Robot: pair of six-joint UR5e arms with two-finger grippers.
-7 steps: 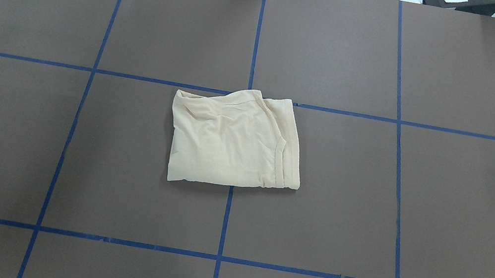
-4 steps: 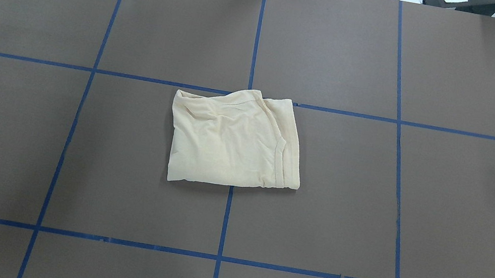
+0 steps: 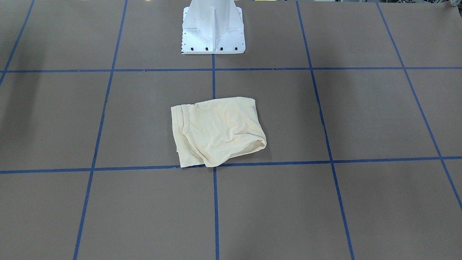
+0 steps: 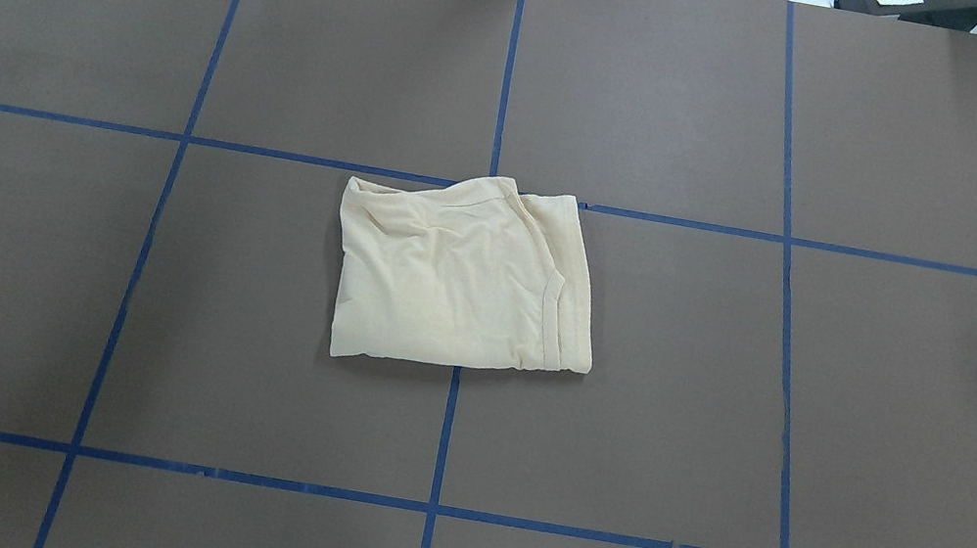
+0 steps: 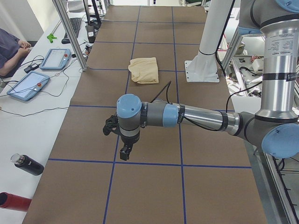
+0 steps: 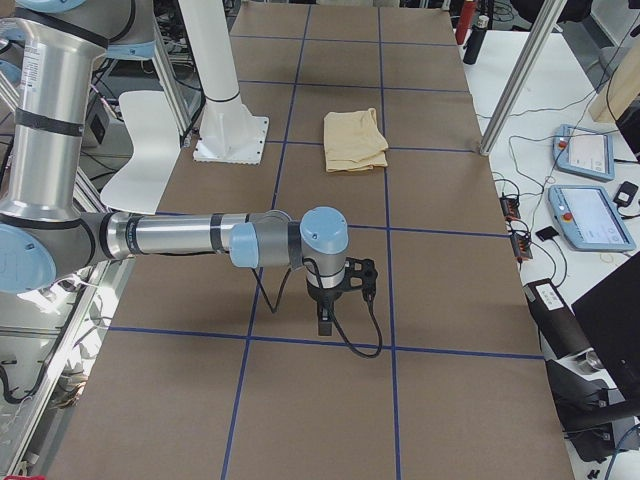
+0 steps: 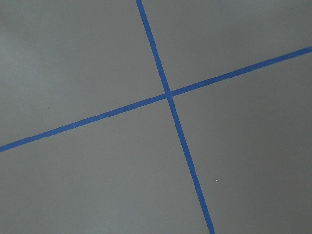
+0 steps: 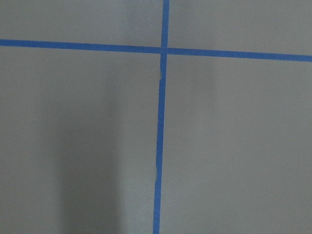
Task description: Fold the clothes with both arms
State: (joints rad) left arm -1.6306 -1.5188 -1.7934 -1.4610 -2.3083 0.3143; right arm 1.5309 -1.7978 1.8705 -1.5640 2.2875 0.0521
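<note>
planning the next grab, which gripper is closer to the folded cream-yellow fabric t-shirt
Neither clearly: the left gripper hangs far out toward the table's left end, the right gripper about as far toward its right end; the T-shirt lies midway.

The T-shirt (image 4: 458, 279) is a plain pale cream-yellow on every fold that shows. The surface (image 4: 725, 403) is matte brown, crossed by a grid of blue tape lines (image 4: 445, 435). The left arm (image 5: 201, 116) and the right arm (image 6: 170, 235) are silver tubes with grey joints and light blue caps. The pedestal (image 3: 213, 29) is white; off to the side are a black bottle (image 5: 28, 164) and a red bottle (image 5: 10, 200).
</note>
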